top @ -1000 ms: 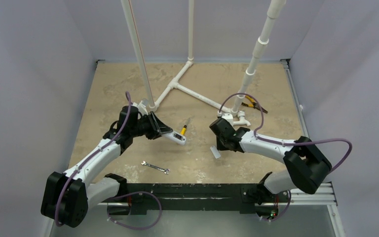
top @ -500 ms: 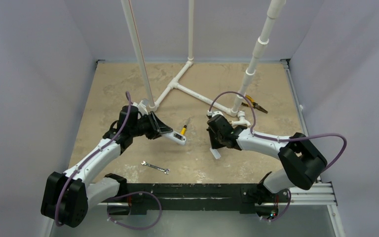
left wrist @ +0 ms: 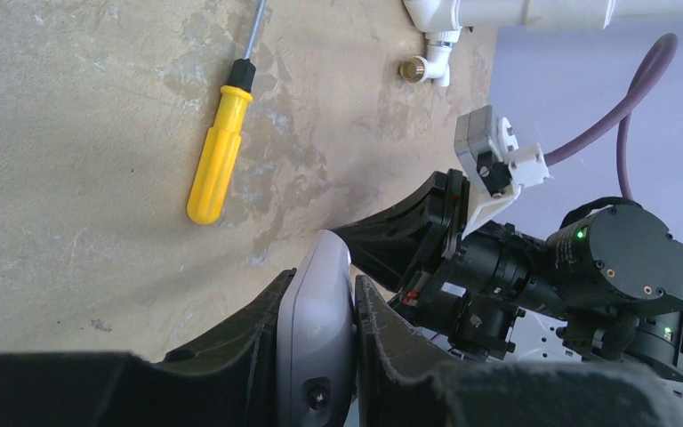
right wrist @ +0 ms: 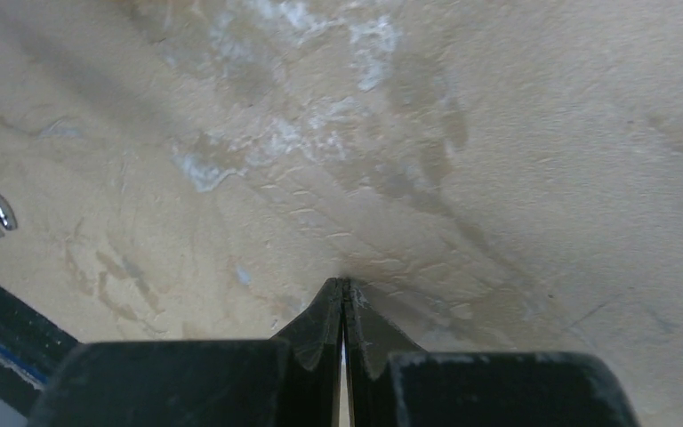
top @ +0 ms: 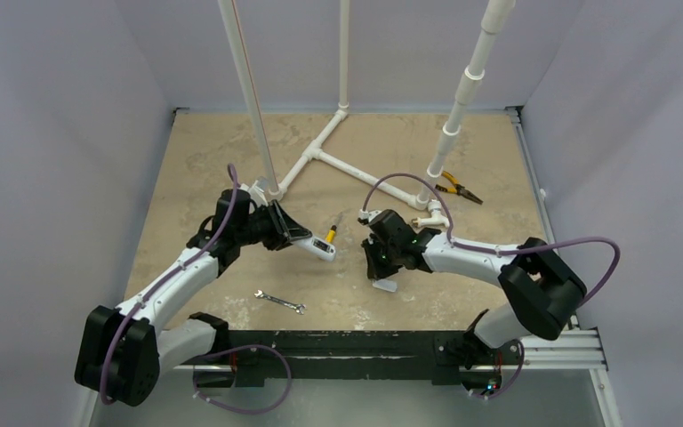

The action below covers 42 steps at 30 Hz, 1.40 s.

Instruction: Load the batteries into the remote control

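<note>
The white remote control (top: 319,246) is clamped edge-on in my left gripper (top: 292,235) and held well above the tabletop; in the left wrist view its rounded end (left wrist: 322,334) sticks out past the two black fingers of that gripper (left wrist: 322,279). My right gripper (top: 369,256) sits a short way to the right of the remote, shut with nothing in it. In the right wrist view its tips (right wrist: 344,286) meet close over bare table. No batteries show in any view.
A yellow-handled screwdriver (top: 331,233) lies just behind the remote. A small wrench (top: 279,302) lies near the front edge. Pliers (top: 456,189) rest at the back right. White pipes (top: 356,173) cross the back of the table and rise upward.
My right arm has swung left, bringing its shut gripper closer to the remote. The left arm and the remote have stayed put.
</note>
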Motion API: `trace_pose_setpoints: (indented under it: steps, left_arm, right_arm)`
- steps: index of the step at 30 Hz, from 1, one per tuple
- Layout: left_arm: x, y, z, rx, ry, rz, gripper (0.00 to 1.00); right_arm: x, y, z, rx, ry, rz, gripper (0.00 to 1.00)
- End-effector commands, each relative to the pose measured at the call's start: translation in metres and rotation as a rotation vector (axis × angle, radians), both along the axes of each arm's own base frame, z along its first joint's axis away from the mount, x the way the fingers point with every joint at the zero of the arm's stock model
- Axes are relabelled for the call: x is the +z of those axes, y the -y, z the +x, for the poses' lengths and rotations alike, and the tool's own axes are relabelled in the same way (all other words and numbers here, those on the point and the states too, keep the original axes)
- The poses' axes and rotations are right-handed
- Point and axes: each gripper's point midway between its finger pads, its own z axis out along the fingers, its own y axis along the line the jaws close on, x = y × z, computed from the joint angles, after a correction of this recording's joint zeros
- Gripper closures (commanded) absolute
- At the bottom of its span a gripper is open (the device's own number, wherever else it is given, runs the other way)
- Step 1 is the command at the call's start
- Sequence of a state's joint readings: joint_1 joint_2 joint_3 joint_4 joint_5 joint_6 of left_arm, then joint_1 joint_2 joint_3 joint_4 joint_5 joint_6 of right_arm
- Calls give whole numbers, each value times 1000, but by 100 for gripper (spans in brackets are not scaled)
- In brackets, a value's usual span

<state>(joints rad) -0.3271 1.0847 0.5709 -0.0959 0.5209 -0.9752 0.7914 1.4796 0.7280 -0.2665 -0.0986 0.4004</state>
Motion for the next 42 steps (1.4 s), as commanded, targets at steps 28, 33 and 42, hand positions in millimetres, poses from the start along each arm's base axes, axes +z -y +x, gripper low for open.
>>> trace_pose_setpoints:
  steps: [28,33,42]
  left_arm:
    - [23,4,11,-20,91,-30,100]
    - [22,3,10,-22,89,-29,100]
    - [23,4,11,-22,90,-28,100]
  right_arm:
    - [-4,88,-57,-367,-59,-241,100]
    - [-14,74,-52,-420,-70,-167,100]
    - [-10,79,-25,-541,49,-169,100]
